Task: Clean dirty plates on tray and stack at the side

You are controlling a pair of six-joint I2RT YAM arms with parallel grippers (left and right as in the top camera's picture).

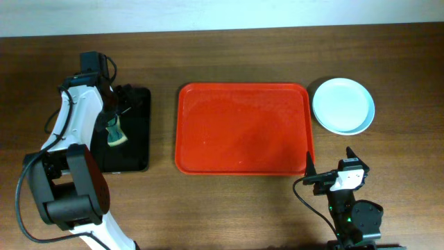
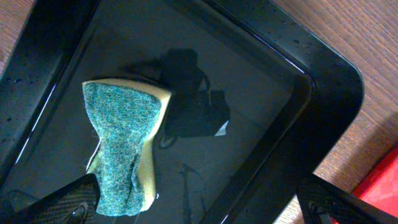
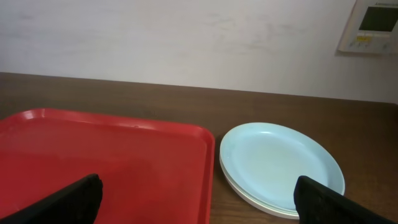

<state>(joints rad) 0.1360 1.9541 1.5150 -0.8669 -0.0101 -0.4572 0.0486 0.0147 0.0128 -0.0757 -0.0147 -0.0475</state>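
Find plates (image 1: 343, 105) stacked beside tray (image 1: 243, 125), ahead-right of right gripper (image 1: 331, 167), wide open, empty. Note left gripper (image 2: 196, 183) gaping over sponge (image 2: 121, 143), gripping nothing.

Item count on the bench:
- One red tray (image 1: 243, 132), at centre.
- One black tray (image 1: 139, 142), toward the left edge.
- One sponge (image 2: 121, 149), yellow foam with a teal scouring face, in the black tray.
- One plate stack (image 1: 343, 105), toward the right edge. A light blue plate is on top, with at least one further rim visible beneath. The exact plate total cannot be determined.
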